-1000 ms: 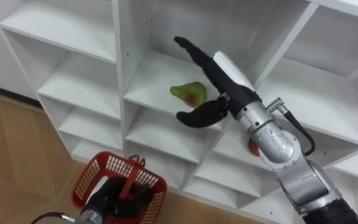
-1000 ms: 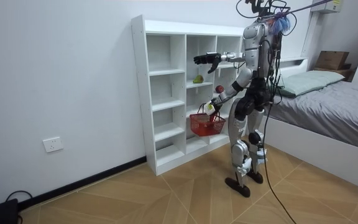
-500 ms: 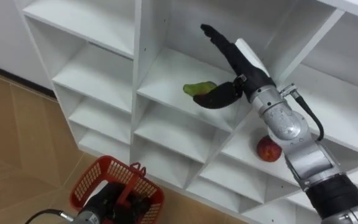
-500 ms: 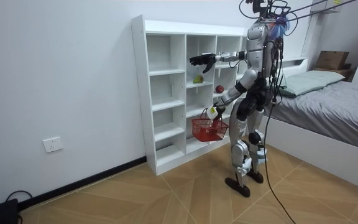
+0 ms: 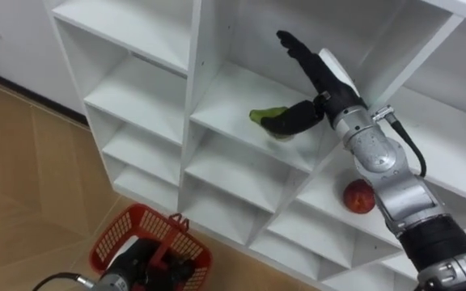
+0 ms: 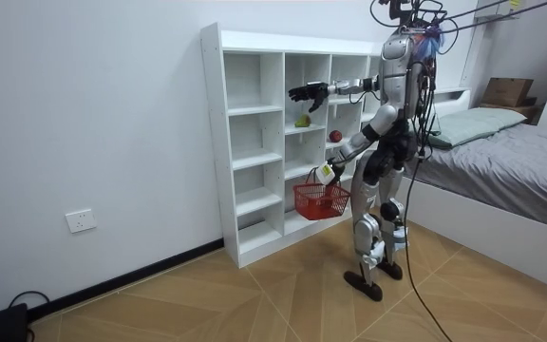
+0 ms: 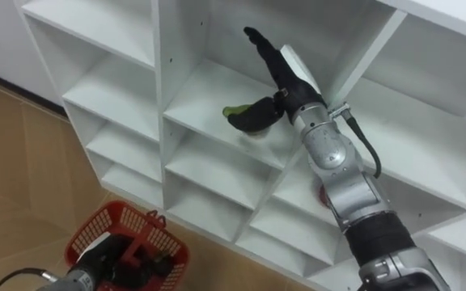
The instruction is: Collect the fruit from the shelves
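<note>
In the upper centre of the left eye view, the right hand (image 5: pixel 324 81) reached into a closet (image 5: pixel 205 48) compartment. The pear (image 5: pixel 264 115) lay on the shelf just under it, on its side, long axis across the frame. The fingers (image 5: pixel 298 50) stretched straight above and beyond the fruit, with the thumb crossing in front of it and nothing yet grasped. At lower left, far from the pear, the left hand (image 5: pixel 146 263) was clenched round the basket (image 5: pixel 120 234) handle. An apple (image 5: pixel 358 196) sat one compartment down, to the lower right. A second before, the pear showed whole to the left of the thumb; by this moment the thumb hid most of it.
</note>
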Motion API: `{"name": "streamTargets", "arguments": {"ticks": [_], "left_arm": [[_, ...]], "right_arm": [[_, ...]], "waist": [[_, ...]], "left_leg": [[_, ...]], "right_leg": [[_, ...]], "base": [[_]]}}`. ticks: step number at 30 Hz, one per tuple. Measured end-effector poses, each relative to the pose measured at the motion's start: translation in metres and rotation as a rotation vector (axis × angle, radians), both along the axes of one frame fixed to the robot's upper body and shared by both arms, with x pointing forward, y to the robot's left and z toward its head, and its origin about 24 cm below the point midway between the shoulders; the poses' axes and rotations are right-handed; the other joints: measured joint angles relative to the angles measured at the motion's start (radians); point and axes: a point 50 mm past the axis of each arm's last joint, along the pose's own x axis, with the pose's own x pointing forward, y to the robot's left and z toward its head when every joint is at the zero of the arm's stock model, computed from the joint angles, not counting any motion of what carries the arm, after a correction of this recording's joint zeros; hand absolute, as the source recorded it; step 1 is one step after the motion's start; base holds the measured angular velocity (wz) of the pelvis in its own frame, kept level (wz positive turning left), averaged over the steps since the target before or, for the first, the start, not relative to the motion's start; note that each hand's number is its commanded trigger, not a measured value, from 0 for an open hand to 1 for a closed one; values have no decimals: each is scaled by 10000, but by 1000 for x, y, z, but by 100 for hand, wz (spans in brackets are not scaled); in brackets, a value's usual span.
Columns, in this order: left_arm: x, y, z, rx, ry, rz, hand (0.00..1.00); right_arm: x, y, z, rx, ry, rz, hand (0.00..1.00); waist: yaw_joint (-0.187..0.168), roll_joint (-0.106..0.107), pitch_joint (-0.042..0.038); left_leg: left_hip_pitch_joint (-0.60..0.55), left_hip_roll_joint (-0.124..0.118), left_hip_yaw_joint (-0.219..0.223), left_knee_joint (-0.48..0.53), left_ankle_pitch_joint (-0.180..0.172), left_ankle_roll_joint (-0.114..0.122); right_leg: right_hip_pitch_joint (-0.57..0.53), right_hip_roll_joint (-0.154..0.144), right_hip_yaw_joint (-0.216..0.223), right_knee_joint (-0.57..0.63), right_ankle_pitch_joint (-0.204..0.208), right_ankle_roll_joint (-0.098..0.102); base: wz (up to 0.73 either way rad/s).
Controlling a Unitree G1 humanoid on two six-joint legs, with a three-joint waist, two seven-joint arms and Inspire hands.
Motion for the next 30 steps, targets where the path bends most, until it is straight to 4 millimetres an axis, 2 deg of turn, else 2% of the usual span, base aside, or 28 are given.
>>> {"name": "streamTargets", "arguments": {"ticks": [1, 2, 3, 13, 16, 19, 28, 30], "left_arm": [[0, 0, 0, 1, 3, 2, 100], [0, 0, 0, -6, 6, 2, 100], [0, 0, 0, -9, 2, 0, 100], [4, -1, 2, 28, -78, -101, 100], [4, 1, 2, 67, -83, -97, 100], [4, 0, 2, 65, -83, -98, 100], [5, -3, 2, -11, -85, -148, 100], [7, -6, 2, -27, -102, -314, 100]], "right_arm": [[0, 0, -1, -6, 22, -11, 0], [0, -1, -2, -26, 94, -41, 0], [0, -2, -4, -48, 184, -79, 0], [1, -8, -27, -545, 1206, -318, 0], [1, -8, -29, -600, 1245, -357, 0], [1, -10, -31, -674, 1336, -438, 0], [1, -14, -37, -1309, 1421, -630, 0], [2, -15, -39, -1676, 1361, -713, 0]], "waist": [[0, 7, -12], [1, 25, -67], [23, 39, -87], [201, -2, -98], [202, -140, -40], [242, -278, -19], [346, -202, 64], [351, -113, 132]], "left_leg": [[-21, -1, -7, 1, 0, 0], [-89, -11, -28, 12, 2, -2], [-109, -23, -42, 31, 10, -8], [-238, -80, -119, -6, 49, 21], [-311, -95, -118, -3, 70, 29], [-360, -102, -110, 9, 69, 30], [-759, -119, -121, 26, 91, 45], [-900, -125, -120, 154, 91, 45]], "right_leg": [[-15, 1, -2, 0, 0, 0], [-77, -2, -3, 2, 0, 0], [-101, -9, -3, 2, 1, 0], [-216, -82, -4, 0, -1, 3], [-286, -120, -1, 1, -2, 4], [-325, -102, -1, 1, 0, 6], [-676, -100, -25, 57, 9, 21], [-739, -124, -241, 56, 17, 31]], "base": [[0], [4], [3], [1], [0], [0], [0], [9]]}}
